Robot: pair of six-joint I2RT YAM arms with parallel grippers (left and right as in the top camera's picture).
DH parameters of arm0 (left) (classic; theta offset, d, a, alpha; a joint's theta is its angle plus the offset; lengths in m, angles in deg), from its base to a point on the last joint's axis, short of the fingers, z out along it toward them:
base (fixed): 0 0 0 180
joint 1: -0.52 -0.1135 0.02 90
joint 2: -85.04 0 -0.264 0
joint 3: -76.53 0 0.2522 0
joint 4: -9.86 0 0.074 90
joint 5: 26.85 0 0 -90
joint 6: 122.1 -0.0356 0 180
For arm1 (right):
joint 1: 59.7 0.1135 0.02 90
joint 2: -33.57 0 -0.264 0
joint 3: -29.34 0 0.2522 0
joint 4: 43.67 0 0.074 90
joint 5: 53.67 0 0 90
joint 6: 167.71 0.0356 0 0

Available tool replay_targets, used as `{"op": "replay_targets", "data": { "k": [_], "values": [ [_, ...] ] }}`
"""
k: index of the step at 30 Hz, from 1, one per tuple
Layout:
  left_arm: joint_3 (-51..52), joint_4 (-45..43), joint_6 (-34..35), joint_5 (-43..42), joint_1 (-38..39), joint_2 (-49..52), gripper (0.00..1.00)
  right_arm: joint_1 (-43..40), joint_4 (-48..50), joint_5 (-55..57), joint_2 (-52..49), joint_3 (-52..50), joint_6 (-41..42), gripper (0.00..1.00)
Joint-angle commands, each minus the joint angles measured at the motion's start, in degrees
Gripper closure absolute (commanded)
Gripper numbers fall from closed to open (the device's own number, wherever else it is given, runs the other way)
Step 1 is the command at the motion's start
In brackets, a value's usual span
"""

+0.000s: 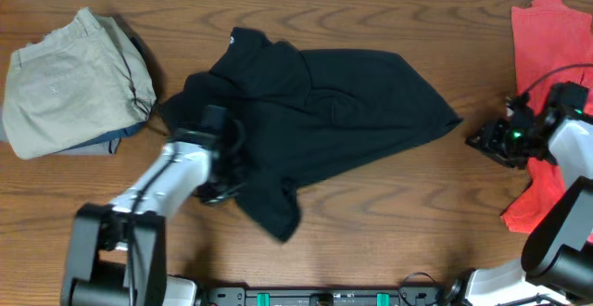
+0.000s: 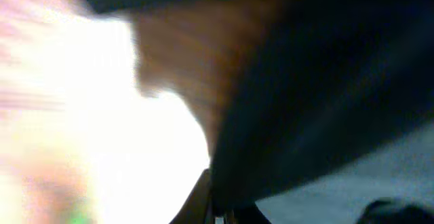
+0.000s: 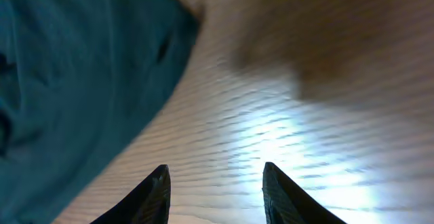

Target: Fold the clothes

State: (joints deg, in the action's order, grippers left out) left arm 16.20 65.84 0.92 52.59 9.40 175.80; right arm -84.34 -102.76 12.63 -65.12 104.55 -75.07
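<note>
A: Quick, where's the shirt?

B: Black shirt (image 1: pixel 352 102) lies mid-table (image 1: pixel 389 223), crumpled, not flat. Collar end is at the upper left, one corner stretches out to the right, and a bunched flap hangs toward the near edge. Khaki trousers (image 1: pixel 65 83) sit bundled at far left, well apart. Coral-red garment (image 1: pixel 547 46) is at the far right, w/ the right arm crossing over it in the overhead view.

A: Grippers?

B: Left gripper (image 1: pixel 227 162) is at the shirt's left side, right on the fabric, black on black. Its wrist cam is all blur + glare w/ dark cloth close up, so I can't tell if it's pinching cloth or not. Right gripper (image 3: pixel 215 168) is part open w/ nothing in it. There's bare wood between the fingers, and the shirt's edge is near on one side, not touching.

A: So which step?

B: Imo early: spreading the shirt flat before any fold. No clean fold shows anywhere in how it lies.

A: Next move needs what?

B: Prob the right side goes in to that stretched right corner, comes low to the table and pinches the edge. The left needs a firm hold on the opposite side, then both pull apart to flatten. Tricky bit is the bunched near flap, since it's easy to grab 2 layers there and drag the whole lump instead of opening it.
</note>
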Motion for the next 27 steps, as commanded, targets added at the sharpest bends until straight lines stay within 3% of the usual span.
{"op": "replay_targets", "data": {
  "k": [1,4,9,18,22,27],
  "values": [
    [-0.37,1.92,-3.23,3.65,-6.56,-2.54,0.94,3.06,0.09,-0.50,-1.99,0.44,1.70,0.57],
    [-0.37,3.02,-3.28,2.19,-10.27,-3.15,0.94,5.27,1.03,-0.44,-2.78,-0.04,2.38,0.56],
    [-0.37,4.07,-3.48,-2.01,-10.97,-3.15,0.69,7.78,4.96,-0.09,-3.45,-1.31,5.90,0.53],
    [-0.37,7.98,-3.43,-4.46,-9.42,-3.15,0.66,11.19,8.76,5.16,-3.65,-4.28,10.84,0.56],
    [-0.28,9.31,-3.45,-4.44,-9.44,-3.15,0.51,12.46,15.30,5.09,-3.65,-6.58,12.11,0.57],
    [-0.26,9.35,-3.45,-4.44,-9.44,-3.15,0.50,14.27,21.97,5.38,-3.65,-9.79,14.64,0.58]
  ]
}}
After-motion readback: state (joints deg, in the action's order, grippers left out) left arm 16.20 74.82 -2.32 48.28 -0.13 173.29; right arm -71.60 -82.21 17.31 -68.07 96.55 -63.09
